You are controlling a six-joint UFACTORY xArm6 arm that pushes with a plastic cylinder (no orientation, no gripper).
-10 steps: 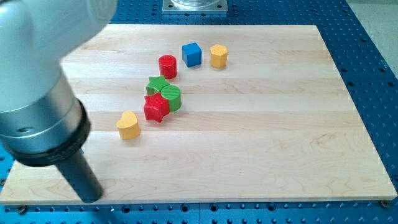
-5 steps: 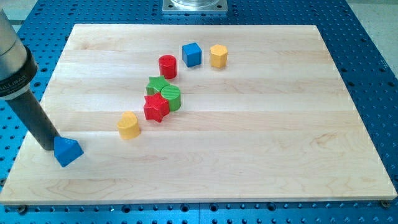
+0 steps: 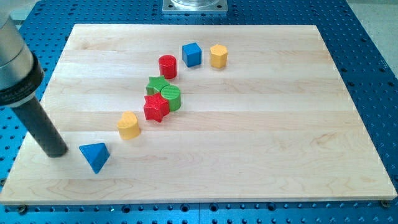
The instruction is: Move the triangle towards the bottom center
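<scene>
Wooden board (image 3: 261,155): blue triangle (image 3: 94,155) now farther right, off my tip (image 3: 56,152).

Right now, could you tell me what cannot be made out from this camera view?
- Green star: its lower part is hidden behind the red star and green cylinder.
- My arm above the rod: cut off by the view's left and top edges.
- Whether my tip touches the blue triangle: they look just apart, but this is uncertain.
</scene>
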